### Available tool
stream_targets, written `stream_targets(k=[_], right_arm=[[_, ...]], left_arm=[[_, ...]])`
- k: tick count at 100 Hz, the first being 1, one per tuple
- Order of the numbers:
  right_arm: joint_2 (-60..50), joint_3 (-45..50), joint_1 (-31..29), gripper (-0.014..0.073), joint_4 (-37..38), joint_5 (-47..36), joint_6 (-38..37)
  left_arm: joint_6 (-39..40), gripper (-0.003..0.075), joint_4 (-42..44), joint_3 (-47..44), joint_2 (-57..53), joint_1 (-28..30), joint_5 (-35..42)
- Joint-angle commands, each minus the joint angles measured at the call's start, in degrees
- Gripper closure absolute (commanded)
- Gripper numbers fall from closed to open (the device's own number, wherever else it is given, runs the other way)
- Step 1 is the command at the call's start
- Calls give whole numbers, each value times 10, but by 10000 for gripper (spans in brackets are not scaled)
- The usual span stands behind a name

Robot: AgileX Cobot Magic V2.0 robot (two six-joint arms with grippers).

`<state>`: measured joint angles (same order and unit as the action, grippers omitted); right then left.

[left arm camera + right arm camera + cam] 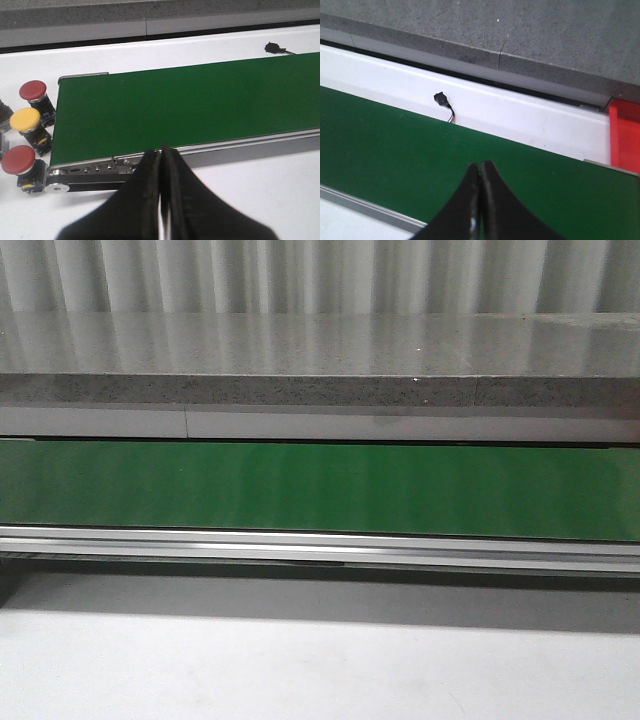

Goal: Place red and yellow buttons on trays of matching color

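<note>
Beside the end of a green conveyor belt (185,107), on the white table (260,195): three mushroom-head push buttons on dark bases, in a row. Two red, one yellow. Red button (32,90) farthest along, yellow button (25,119) in the middle, second red button (18,159) closest to the belt's end roller (all just off the belt, not on it). Left gripper (161,160) hovering over the belt's metal rail, black fingers pressed together, holding nothing. Right gripper (480,172) above the belt, fingers likewise closed and empty. Past the belt's other end, a corner of a red tray (624,135). Small black connector (441,99) with wires on the table beyond the belt.
</note>
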<state>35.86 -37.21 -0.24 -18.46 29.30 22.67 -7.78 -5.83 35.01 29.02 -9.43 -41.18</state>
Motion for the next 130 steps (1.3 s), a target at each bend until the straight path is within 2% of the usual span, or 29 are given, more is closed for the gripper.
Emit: stream_targets(k=[1, 14, 28, 53, 61, 78, 88, 93, 100, 101, 102, 112, 117, 122, 130], right_arm=[[-56, 18, 0, 659, -2, -46, 7], [-136, 63, 0, 659, -2, -29, 7], [-204, 88, 0, 659, -2, -14, 7], [-228, 92, 0, 659, -2, 4, 7], [-228, 92, 0, 659, -2, 3, 7], [-228, 92, 0, 659, -2, 4, 7], [-228, 92, 0, 659, -2, 4, 7], [-228, 92, 0, 659, -2, 4, 7], [-228, 92, 0, 659, -2, 4, 7], [-228, 92, 0, 659, -2, 4, 7], [-228, 92, 0, 659, -2, 4, 7], [-228, 92, 0, 659, -2, 4, 7], [-228, 92, 0, 659, -2, 4, 7], [-228, 92, 0, 659, -2, 4, 7], [-228, 92, 0, 659, -2, 4, 7]], left_arm=[[-1, 741, -10, 15, 4, -5, 42], [-1, 741, -10, 15, 4, -5, 98], [-1, 741, -10, 15, 4, -5, 112], [-1, 741, -8, 15, 7, -5, 124], [16, 741, 0, 20, 24, -5, 107], [130, 740, 63, 59, 104, 21, 41], [131, 729, 67, 84, 159, 52, 4], [131, 692, 67, 94, 182, 70, -4], [131, 587, 66, 106, 214, 97, -11], [131, 547, 66, 108, 220, 105, -13], [131, 547, 66, 110, 223, 105, -14], [131, 318, 66, 124, 266, 140, -25], [131, 231, 63, 133, 288, 156, -38], [131, 190, 58, 141, 312, 172, -55], [131, 188, 58, 159, 355, 199, -92]])
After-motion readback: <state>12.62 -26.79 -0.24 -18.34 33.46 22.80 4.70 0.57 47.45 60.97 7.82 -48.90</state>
